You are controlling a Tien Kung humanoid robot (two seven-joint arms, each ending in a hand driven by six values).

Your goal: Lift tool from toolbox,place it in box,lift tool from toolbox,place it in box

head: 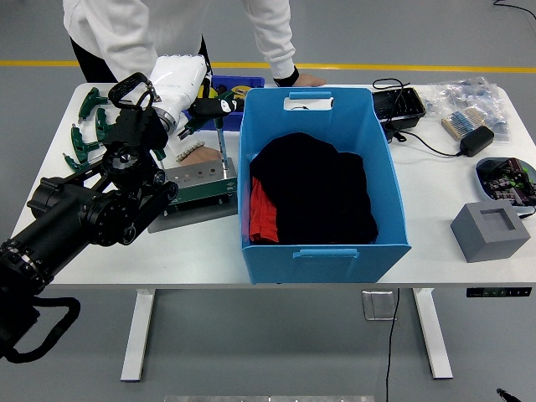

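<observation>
Left arm reaches in from the lower left, its white hand [180,81] raised over the far-left part of the white table [201,243], and the fingers are curled around a tool [211,109] with a black and green grip. The tool sits up in the air, just left of the big blue box [322,180], its thin metal shaft pointing down toward the grey metal tool block [197,178] below. Whether the shaft's tip touches that block is hard to tell from here. Beyond the hand, a small dark-blue toolbox bin [237,84] shows yellow and dark items inside, touching the far-left corner of the blue box. Inside the blue box lie a black cloth [318,193] and a red piece [261,211] at its left edge.

A row of green-handled tools [84,134] lies at the far-left edge of the table. A person in a white top stands on the far side, one hand [306,79] resting on the table just beyond the blue box. Over on the right: a black tray [399,105], a black power adapter [476,141] on its cable, bagged parts [469,100], and a grey square block [491,231] near the right edge.
</observation>
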